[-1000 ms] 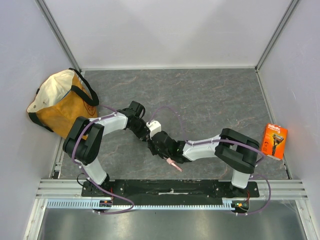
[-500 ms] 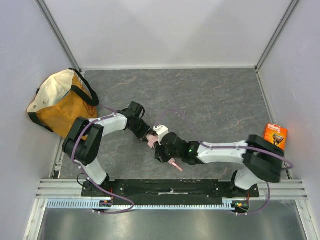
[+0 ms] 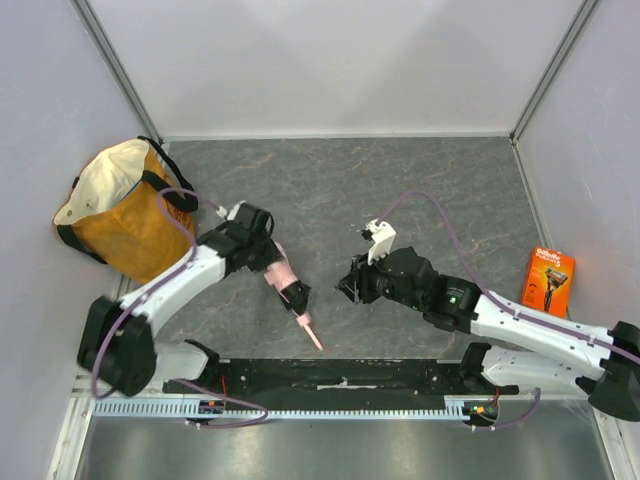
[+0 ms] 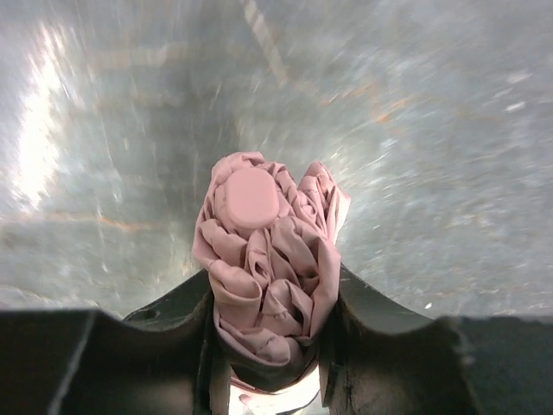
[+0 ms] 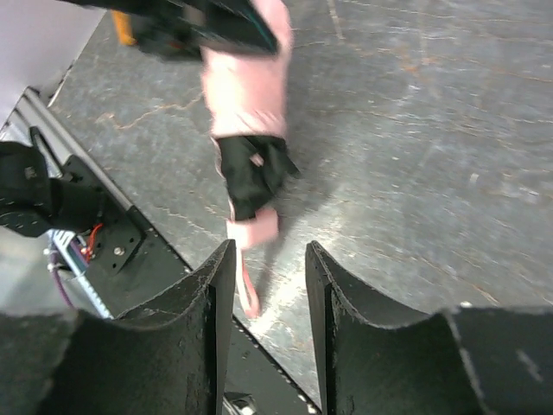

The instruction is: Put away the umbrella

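Pink umbrella [image 3: 283, 273] was clamped in the left gripper [image 3: 272, 263], at 7 o'clock from table centre. Long axis ran 11-to-5, black handle end toward 5. Right gripper [image 3: 350, 284] was apart, jaws parted, empty. Judged: carry step; next, swing to the tote bag [image 3: 120, 205] at 9 o'clock.

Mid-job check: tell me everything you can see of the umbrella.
The umbrella is folded, its pale pink fabric bunched in soft pleats around a rounded pink cap. Past the fabric comes a black section, then a pink end with a thin strap dangling. The left gripper is shut on the fabric, holding it tilted, strap end toward the near side; it looks lifted off the table. The right gripper is open, apart from it.
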Robot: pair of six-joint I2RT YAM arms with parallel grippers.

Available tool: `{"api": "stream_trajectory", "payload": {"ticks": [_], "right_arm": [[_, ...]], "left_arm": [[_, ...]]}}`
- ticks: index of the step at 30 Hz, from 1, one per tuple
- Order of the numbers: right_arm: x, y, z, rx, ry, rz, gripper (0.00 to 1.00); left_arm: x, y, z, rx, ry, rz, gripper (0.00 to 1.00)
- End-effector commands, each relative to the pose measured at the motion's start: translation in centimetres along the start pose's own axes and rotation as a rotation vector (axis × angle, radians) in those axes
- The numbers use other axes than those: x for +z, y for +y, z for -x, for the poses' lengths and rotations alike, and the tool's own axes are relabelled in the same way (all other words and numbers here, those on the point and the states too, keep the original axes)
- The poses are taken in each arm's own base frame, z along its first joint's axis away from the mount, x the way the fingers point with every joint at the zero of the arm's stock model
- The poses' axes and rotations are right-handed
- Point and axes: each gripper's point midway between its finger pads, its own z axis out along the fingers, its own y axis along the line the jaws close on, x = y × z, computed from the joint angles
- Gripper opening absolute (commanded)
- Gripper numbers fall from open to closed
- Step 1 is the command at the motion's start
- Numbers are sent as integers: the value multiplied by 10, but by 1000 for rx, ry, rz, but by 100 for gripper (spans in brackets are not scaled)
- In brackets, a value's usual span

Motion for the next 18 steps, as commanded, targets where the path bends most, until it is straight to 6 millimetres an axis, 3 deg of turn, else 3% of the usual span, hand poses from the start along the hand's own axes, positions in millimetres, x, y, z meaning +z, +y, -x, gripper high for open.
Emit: {"api": "stream_trajectory", "payload": {"ticks": [1,3,5,8,11,15,18], "right_arm": [[-21,-29,10,17,-42,-110,45],[-29,-39,16,18,-67,-137,46],[-37,-48,21,28,-93,-161,47],[-43,-54,22,33,-94,-176,48],[-47,-56,22,38,-98,-182,48],[-52,-54,24,57,-110,-172,48],[-53,-56,23,63,-120,-179,47]], "left_arm": [[-74,-35,93,172,-496,-160,2],[-113,-57,123,217,-703,-266,2],[-147,-73,136,304,-892,-380,2],[-187,-92,132,454,-1139,-573,2],[-185,-107,116,627,-1194,-638,2],[-188,-117,92,695,-1254,-742,2],[-152,-105,61,744,-1229,-692,2]]}}
